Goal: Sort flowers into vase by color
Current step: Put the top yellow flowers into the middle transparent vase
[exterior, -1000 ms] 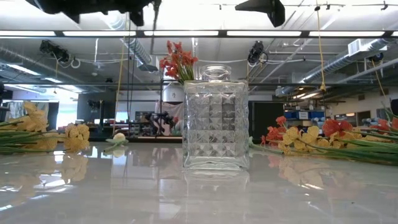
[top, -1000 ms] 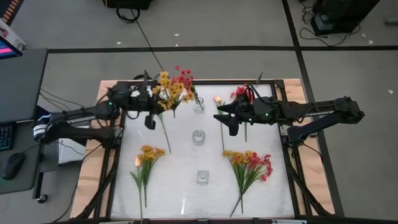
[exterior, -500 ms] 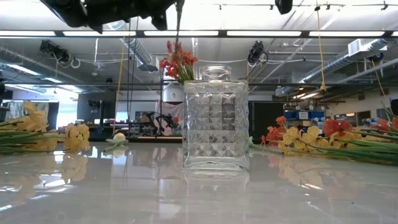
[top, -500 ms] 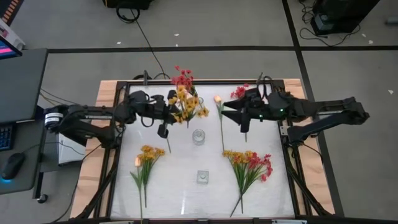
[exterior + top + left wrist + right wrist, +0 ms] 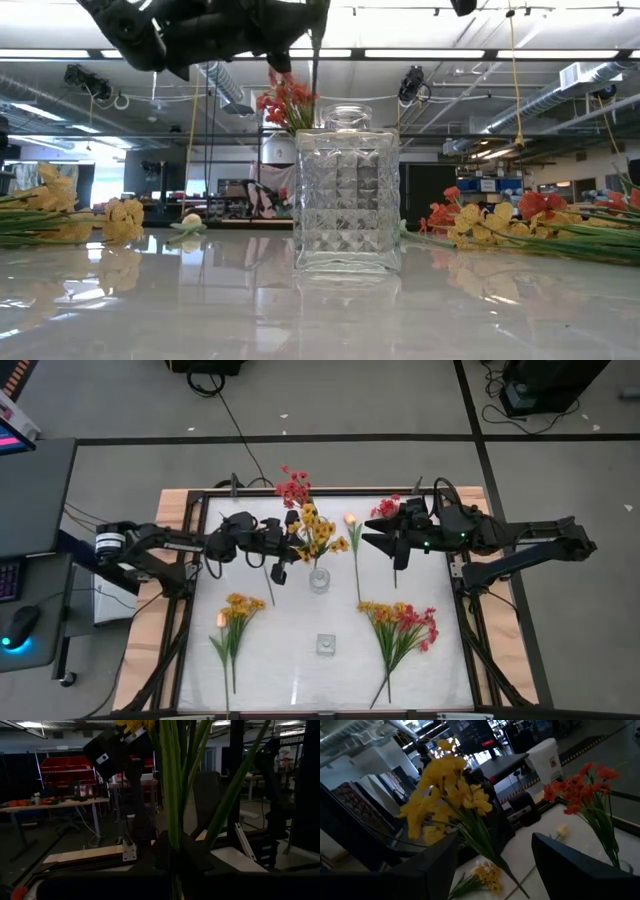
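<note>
While the left gripper (image 5: 281, 557) is pinched tight on the green stems of a yellow flower sprig (image 5: 318, 532), the blossoms hang just above the middle glass vase (image 5: 319, 580). Farther back, red flowers (image 5: 293, 487) stand in another vase. The right gripper (image 5: 372, 543) hovers with fingers spread and empty near a peach bud (image 5: 351, 520) lying on the white table (image 5: 290, 660). Loose bunches lie at both sides; a workshop lies beyond.

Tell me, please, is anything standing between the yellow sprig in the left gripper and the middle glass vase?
Nothing visible. The left gripper holds the yellow sprig above the middle glass vase, with only open air between. The red flowers' vase stands farther back, clear.
</note>
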